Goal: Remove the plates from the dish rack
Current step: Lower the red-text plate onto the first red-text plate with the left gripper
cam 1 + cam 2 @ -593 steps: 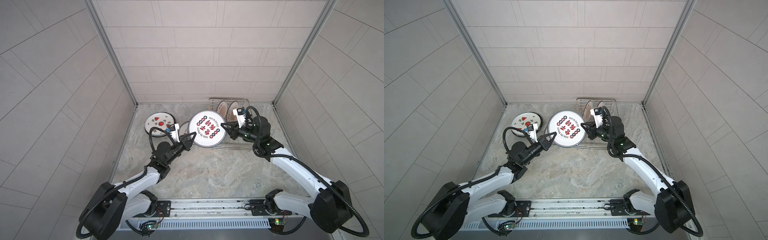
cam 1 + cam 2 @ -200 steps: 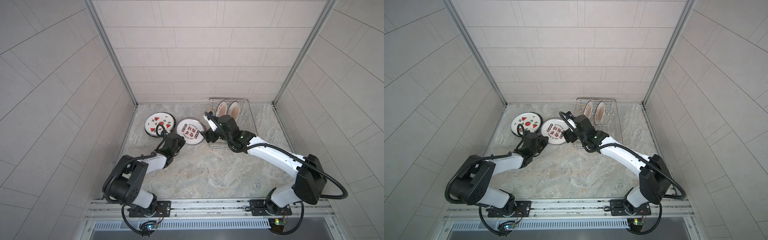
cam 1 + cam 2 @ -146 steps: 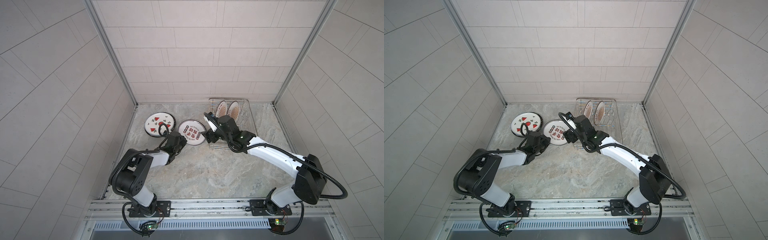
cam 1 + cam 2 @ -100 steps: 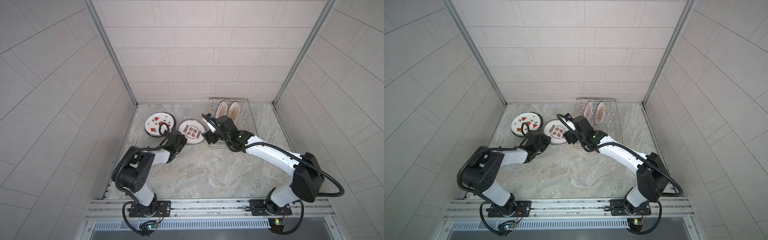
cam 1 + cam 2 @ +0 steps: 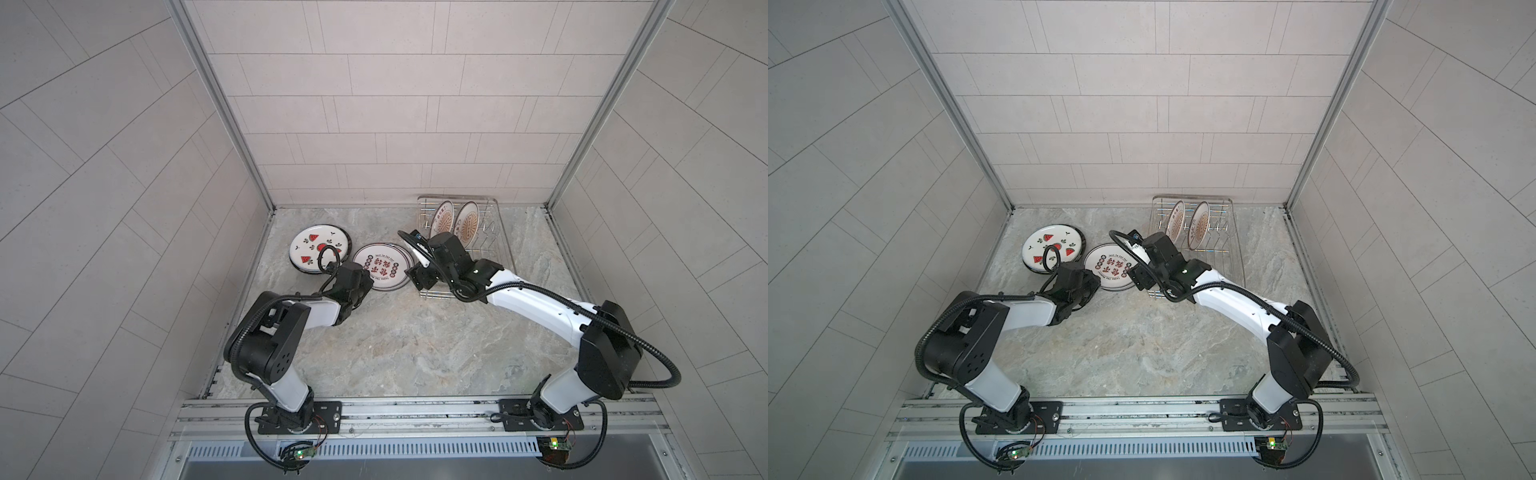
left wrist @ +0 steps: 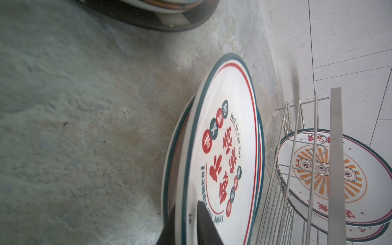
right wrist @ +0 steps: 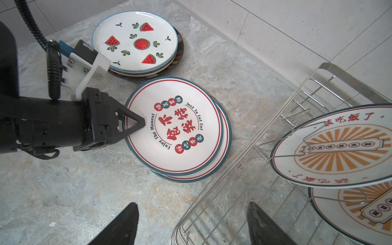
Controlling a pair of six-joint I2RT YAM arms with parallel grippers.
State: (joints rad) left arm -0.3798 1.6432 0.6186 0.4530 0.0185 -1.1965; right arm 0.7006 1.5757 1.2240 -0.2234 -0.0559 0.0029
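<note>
Right now we see the left gripper (image 5: 365, 286) at the lower-left rim of the top red-character plate (image 5: 382, 266), left of centre in both top views. Its fingers (image 6: 203, 220) sit close together, one over and one under the rim. We can't tell whether they press on it. That plate lies flat on a second red-character plate (image 7: 224, 152), slightly offset, on the table (image 5: 415, 353). The right gripper (image 7: 192, 204) hangs just right of that pair, jaws spread wide with nothing between them. The watermelon plate (image 5: 318, 247) tops a stack further up and left. The dish rack (image 5: 500, 249), upper right of centre, holds two sunburst plates (image 5: 441, 216) upright.
</note>
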